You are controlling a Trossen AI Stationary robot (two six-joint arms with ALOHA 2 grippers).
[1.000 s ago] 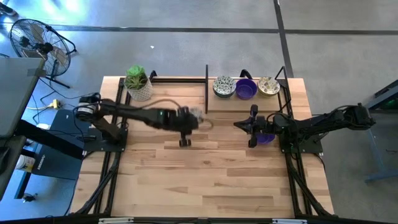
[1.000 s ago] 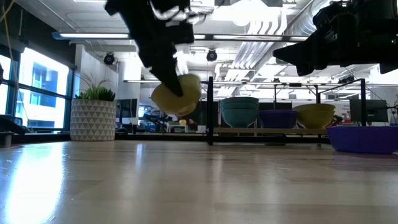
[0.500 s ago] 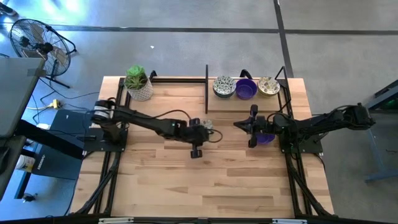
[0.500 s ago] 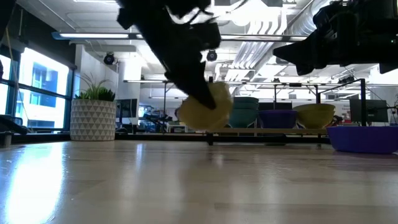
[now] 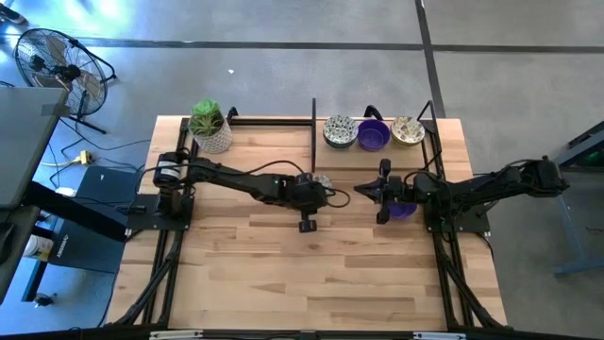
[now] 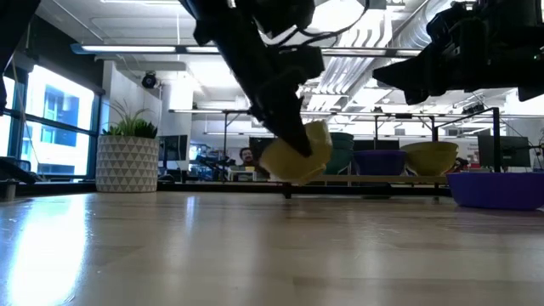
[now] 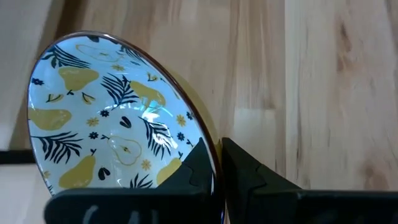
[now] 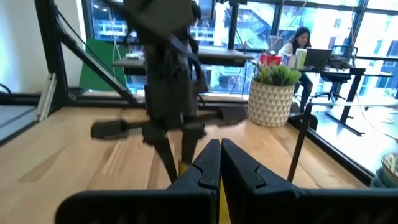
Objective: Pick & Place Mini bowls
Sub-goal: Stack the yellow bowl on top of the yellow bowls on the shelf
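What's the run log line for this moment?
left claw: shut on patterned bowl, carried tilted above table | right claw: shut, over purple bowl | shelf row: three bowls

The left gripper (image 5: 322,185) has carried its bowl (image 7: 118,112) rightward.
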